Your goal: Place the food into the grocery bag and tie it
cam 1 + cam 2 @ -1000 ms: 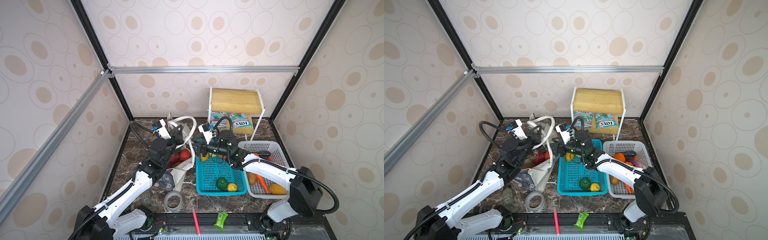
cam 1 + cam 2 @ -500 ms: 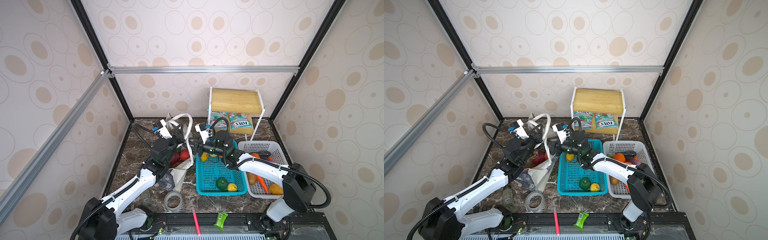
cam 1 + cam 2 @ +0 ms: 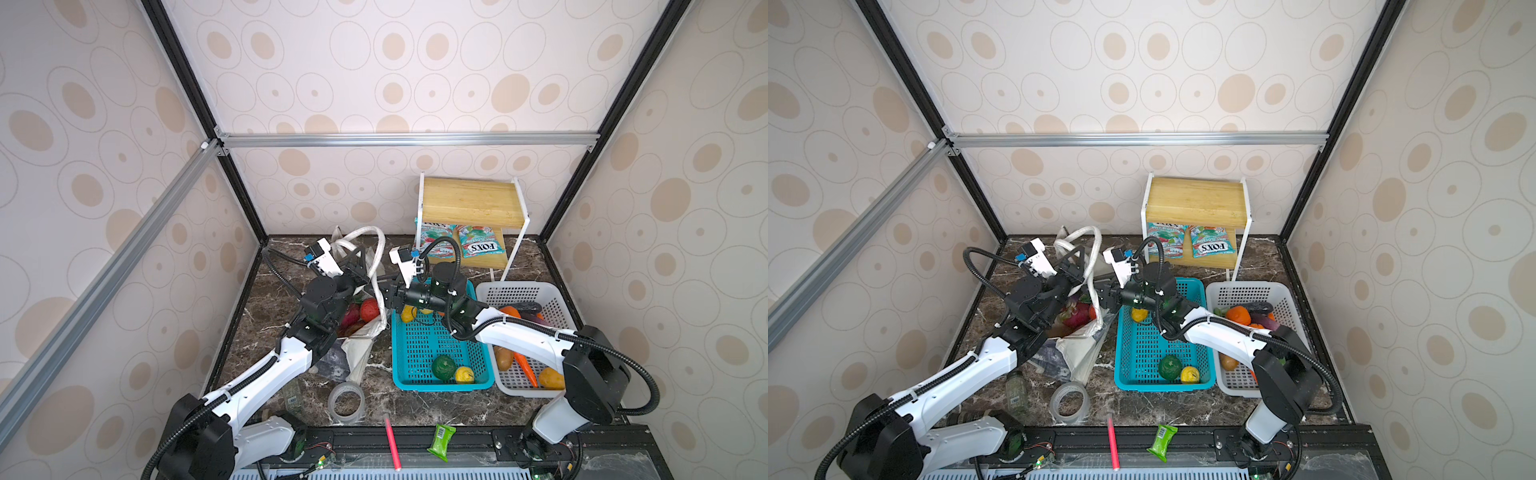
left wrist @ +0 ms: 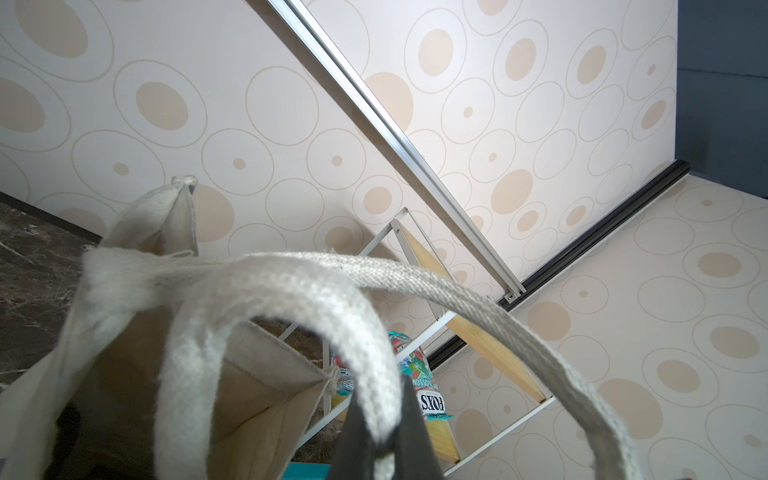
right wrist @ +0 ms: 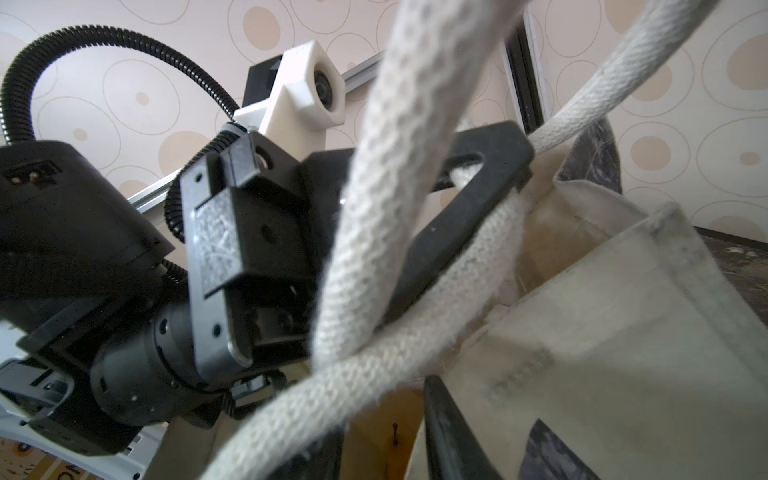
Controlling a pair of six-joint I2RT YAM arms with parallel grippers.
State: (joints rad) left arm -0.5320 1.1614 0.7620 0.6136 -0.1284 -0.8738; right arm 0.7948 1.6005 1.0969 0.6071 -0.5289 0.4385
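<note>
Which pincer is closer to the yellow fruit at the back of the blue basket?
Right. The right pincer sits just beside the yellow fruit, at the blue basket's edge; the left pincer is farther off, gripping the bag handle.

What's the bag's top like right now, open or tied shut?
Open. The bag's mouth gapes with red fruit showing inside; left claw pinches one handle, no knot visible.

Only "FOX'S" is legible, printed on a teal packet (image 3: 482,246) under the wooden shelf (image 3: 469,201).

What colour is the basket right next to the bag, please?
Teal; the basket shows best in a top view, beside the bag.
</note>
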